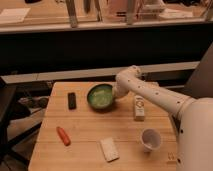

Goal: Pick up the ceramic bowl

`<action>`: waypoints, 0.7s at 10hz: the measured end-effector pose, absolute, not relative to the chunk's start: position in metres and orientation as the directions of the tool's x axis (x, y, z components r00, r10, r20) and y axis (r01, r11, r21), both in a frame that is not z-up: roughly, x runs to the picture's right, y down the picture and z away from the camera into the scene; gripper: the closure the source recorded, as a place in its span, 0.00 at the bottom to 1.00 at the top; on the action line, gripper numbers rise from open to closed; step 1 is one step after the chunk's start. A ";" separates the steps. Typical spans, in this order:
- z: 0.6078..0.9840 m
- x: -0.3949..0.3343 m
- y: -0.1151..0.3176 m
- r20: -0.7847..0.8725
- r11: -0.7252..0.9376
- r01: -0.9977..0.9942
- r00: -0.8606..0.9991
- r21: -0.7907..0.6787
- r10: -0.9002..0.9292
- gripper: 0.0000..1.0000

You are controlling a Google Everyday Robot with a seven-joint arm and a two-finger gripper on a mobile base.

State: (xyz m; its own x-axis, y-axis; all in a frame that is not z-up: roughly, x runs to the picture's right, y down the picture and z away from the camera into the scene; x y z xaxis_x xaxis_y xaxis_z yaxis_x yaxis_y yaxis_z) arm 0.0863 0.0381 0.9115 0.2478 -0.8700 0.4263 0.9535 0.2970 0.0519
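Camera view. Round, shallow dark-green ceramic bowl [100, 96]: tilted near the far edge of the wooden table [90, 135], nothing visible inside. Gripper [116, 96]: at the bowl's right rim. Small white cup [150, 139]: upright near the front right corner, contents indiscernible.
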 end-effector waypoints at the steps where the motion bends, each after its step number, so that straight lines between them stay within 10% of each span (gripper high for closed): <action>1: 0.910 0.083 0.034 0.425 0.280 0.958 0.228 0.062 -0.876 1.00; 7: 0.909 0.068 0.012 0.406 0.181 0.976 0.117 0.123 -0.906 1.00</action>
